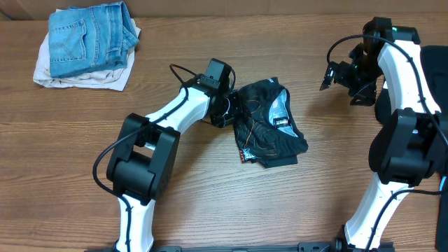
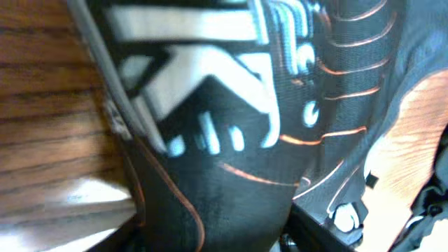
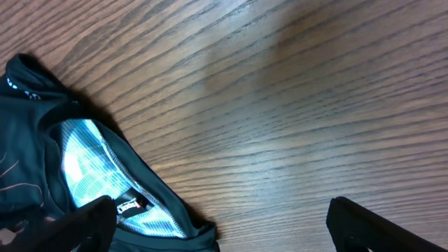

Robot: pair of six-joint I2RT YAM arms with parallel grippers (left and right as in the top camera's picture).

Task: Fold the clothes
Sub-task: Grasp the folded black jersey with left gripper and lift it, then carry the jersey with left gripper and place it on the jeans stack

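Observation:
The clothes (image 1: 269, 126), a black jersey with fine orange lines and a pale blue inner lining, lie crumpled at the table's middle. My left gripper (image 1: 227, 108) is at the jersey's left edge. In the left wrist view, black fabric (image 2: 231, 196) with white logos fills the space between the fingers, and the left gripper (image 2: 217, 239) is closing on it. My right gripper (image 1: 336, 73) hovers open at the right, apart from the jersey. In the right wrist view, the right gripper (image 3: 234, 231) has bare wood between its fingers, and the jersey's collar (image 3: 91, 175) lies by the left finger.
A pile of folded blue jeans (image 1: 87, 35) on a white cloth (image 1: 105, 77) sits at the far left back of the wooden table (image 1: 280, 210). Both arm bases stand along the front edge.

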